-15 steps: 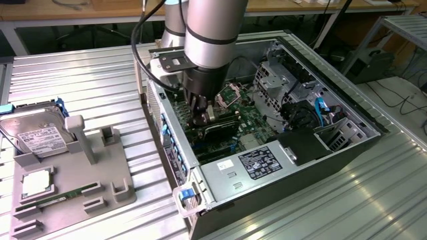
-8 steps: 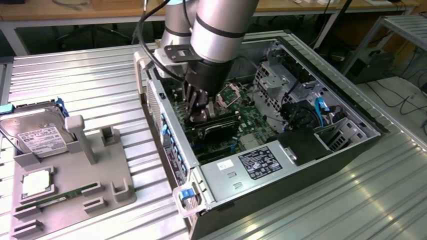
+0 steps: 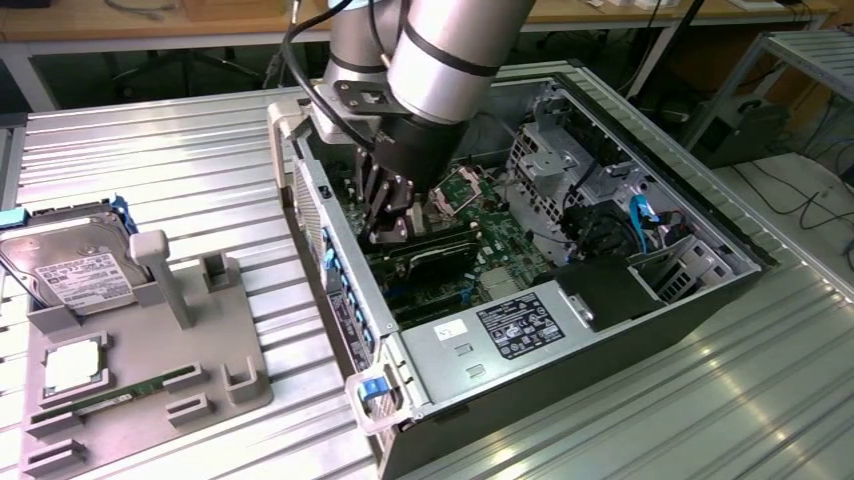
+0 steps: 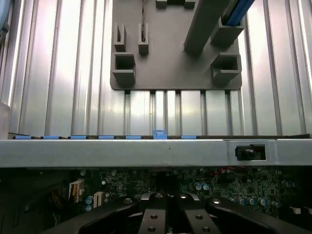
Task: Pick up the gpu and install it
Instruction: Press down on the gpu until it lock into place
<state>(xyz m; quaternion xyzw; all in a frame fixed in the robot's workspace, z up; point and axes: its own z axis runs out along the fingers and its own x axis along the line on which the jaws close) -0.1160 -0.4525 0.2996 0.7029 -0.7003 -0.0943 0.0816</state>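
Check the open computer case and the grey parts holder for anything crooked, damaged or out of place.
Nothing stands out. The gpu lies level inside the case under the gripper, whose fingers are shut. The hard drive and memory stick sit tidily in the holder.

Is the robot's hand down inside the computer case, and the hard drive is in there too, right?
Not quite. The hand is down inside the computer case, but the hard drive sits outside on the grey holder, as the exterior view shows.
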